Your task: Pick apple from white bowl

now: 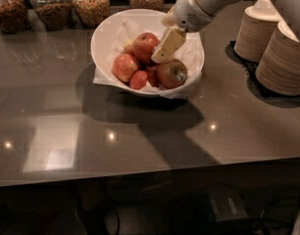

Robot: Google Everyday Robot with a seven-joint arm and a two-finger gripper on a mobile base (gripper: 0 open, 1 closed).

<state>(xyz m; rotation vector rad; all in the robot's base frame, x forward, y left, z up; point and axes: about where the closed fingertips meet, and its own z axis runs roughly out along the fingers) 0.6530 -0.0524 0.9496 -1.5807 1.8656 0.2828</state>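
Note:
The white bowl [105,35], wide and lined with crumpled white paper, stands at the back middle of the dark counter. It holds several apples. The deep-red apple [144,45] lies on top of the pile toward the back. A paler pink-red apple [124,66] lies to its left, a small red one [138,80] in front, and a darker apple with a stem [172,73] at the right. My gripper [161,56] reaches down into the bowl from the upper right, its pale tip right beside the deep-red apple's right side and above the darker apple.
Several glass jars [90,3] of dry food stand along the back edge. Two stacks of beige paper bowls [283,58] sit on a black mat at the right. The counter's front edge [140,173] runs across the lower part of the view.

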